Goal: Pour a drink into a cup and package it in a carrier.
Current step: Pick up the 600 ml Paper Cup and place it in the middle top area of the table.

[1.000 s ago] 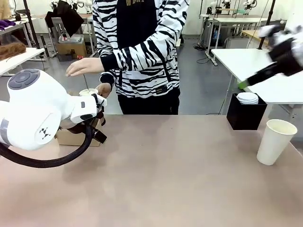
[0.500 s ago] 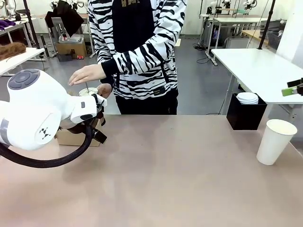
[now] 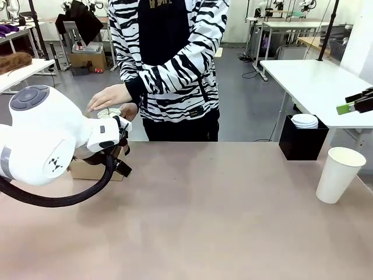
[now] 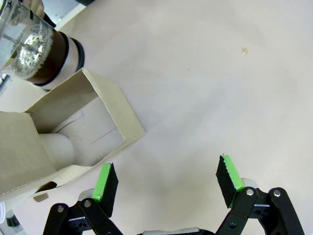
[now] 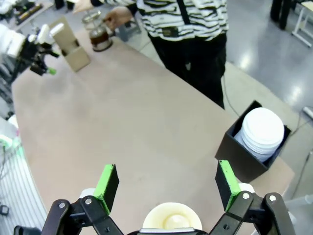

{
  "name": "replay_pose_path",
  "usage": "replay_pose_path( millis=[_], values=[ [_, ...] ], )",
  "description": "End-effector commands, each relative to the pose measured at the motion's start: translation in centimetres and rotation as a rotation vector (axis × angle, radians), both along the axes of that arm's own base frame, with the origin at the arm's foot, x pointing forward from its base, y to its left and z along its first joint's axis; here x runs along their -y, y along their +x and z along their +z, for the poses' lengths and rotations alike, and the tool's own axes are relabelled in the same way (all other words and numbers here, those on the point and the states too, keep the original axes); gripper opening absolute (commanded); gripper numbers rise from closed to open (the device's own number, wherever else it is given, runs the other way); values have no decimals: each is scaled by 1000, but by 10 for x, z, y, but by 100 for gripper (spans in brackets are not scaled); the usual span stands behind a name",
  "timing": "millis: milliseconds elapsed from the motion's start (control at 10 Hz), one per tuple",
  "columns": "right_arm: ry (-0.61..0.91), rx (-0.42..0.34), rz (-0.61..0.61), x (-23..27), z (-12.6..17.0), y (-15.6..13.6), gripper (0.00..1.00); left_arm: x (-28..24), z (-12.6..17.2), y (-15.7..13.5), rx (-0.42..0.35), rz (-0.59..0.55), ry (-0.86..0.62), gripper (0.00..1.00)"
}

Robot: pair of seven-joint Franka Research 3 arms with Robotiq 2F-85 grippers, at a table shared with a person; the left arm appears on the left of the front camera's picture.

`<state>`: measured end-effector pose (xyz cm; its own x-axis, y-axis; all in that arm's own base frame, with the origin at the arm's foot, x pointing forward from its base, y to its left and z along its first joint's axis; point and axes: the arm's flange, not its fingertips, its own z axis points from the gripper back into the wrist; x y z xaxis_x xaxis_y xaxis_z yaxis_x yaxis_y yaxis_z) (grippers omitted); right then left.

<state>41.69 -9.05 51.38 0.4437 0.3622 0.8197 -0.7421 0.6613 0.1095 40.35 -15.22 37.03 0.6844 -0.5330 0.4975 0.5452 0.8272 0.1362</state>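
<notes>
The white paper cup (image 3: 340, 174) stands empty at the table's right end, and its rim (image 5: 169, 217) shows directly under my open right gripper (image 5: 166, 181), which hovers high above it. One green fingertip (image 3: 348, 107) pokes in at the front view's right edge. The brown cardboard carrier (image 4: 73, 132) lies at the table's left, just beside my open, empty left gripper (image 4: 167, 178). Behind the carrier stands the glass pitcher (image 4: 39, 54) holding the dark drink (image 4: 51, 66). The person's upper hand rests on the pitcher's top (image 3: 109, 112).
A black box (image 3: 303, 140) with a stack of white lids (image 5: 261, 131) sits at the table's far right corner. My left arm's white body (image 3: 44, 137) covers part of the carrier in the front view. The person stands at the far edge, left of centre.
My right gripper has swung out toward the front view's right edge, leaving just a fingertip showing. The person's upper hand has lowered onto the pitcher's top. The left arm has stayed still.
</notes>
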Motion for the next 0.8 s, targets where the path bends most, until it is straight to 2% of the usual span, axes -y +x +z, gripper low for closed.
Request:
replay_pose_path(
  millis=[0,400,700],
  values=[
    [110,29,79,53,-14,27,100,0,0,0,0,0,-1,100],
    [279,188,165,158,-66,30,100,0,0,0,0,0,-1,100],
    [385,309,248,194,-119,12,100,0,0,0,0,0,-1,100]
  ],
)
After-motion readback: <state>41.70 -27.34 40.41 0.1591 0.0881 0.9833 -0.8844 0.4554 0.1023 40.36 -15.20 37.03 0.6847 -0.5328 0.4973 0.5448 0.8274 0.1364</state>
